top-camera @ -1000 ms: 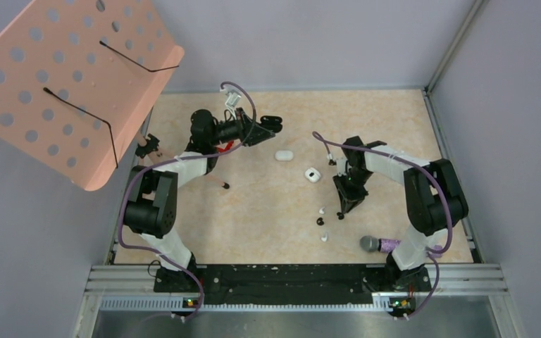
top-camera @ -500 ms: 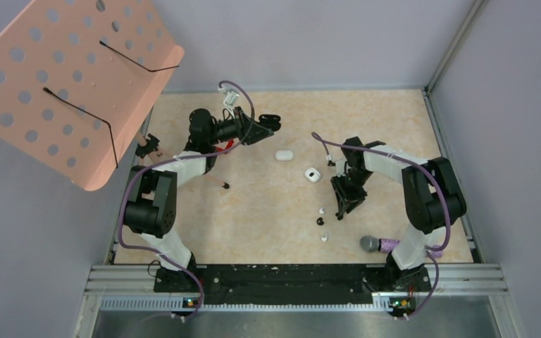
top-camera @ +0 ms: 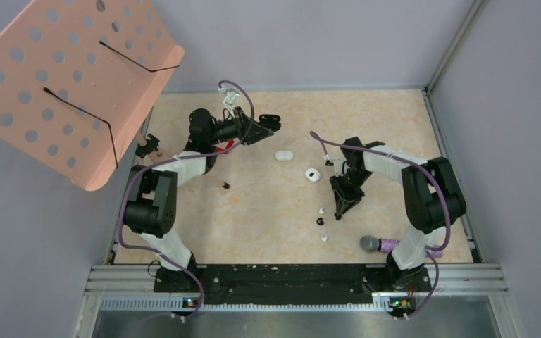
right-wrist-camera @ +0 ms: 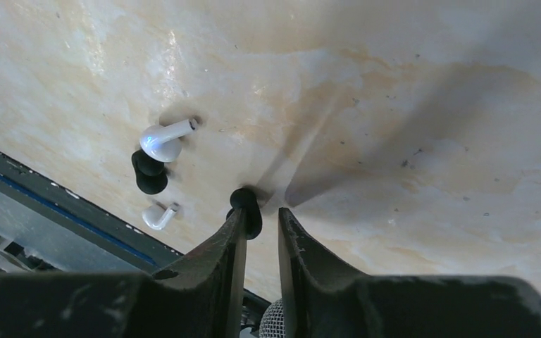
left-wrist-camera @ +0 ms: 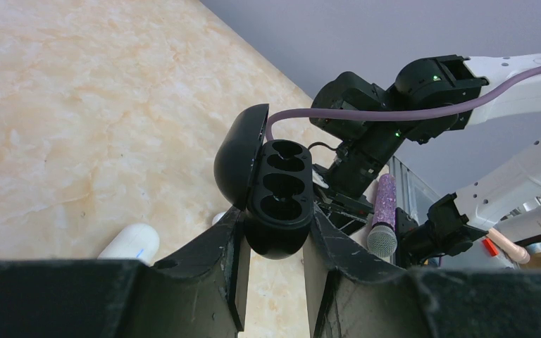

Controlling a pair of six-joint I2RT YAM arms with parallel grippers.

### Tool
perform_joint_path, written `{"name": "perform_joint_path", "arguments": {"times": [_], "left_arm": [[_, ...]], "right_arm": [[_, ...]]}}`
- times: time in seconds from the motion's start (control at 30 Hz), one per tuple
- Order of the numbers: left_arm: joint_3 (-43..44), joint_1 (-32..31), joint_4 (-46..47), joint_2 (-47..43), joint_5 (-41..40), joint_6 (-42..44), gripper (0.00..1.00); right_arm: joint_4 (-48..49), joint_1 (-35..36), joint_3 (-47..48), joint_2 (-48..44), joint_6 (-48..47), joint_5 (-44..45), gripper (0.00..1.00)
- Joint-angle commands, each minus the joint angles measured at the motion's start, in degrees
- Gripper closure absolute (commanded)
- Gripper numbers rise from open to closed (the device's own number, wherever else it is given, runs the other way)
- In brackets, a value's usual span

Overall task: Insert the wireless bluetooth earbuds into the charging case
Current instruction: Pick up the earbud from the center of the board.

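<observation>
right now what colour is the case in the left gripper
Black; the charging case shows best in the left wrist view.

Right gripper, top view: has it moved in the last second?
Yes, slightly. The right gripper has shifted left, toward the open white case, which has stayed where it was on the table.

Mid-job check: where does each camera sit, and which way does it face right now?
Top external: above and behind the arms, looking down on the table; both arms show whole.
Left wrist: faces across the table toward the right arm; the left gripper clamps the open black charging case.
Right wrist: faces down past the right gripper at loose earbuds.
Shared: the purple microphone shows in top and left wrist views.
</observation>
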Motion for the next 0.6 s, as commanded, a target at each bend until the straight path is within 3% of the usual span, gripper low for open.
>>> {"name": "perform_joint_path", "arguments": {"times": [0.0, 0.1, 0.13, 0.33, 0.57], "left_arm": [[1.1, 0.3, 2.9, 0.4, 0.0, -0.8, 1.0], [0.8, 0.3, 2.8, 0.1, 0.1, -0.7, 1.0], [0.7, 0.3, 2.9, 0.0, 0.1, -0.7, 1.0], [0.7, 0.3, 2.9, 0.3, 0.7, -0.7, 1.0], [2.7, -0.3, 4.5, 1.8, 5.3, 0.7, 1.0]], "right_arm": [[2.2, 0.8, -0.6, 0.4, -0.9, -2.2, 0.81], [2.1, 0.8, -0.5, -0.3, -0.9, -1.9, 0.99], [1.8, 0.8, -0.4, -0.7, -1.0, -1.9, 1.0], [-1.5, 0.8, 3.6, -6.6, -4.5, -1.8, 1.0], [-4.6, 0.7, 17.3, -13.2, -21.4, -4.4, 1.0]]}}
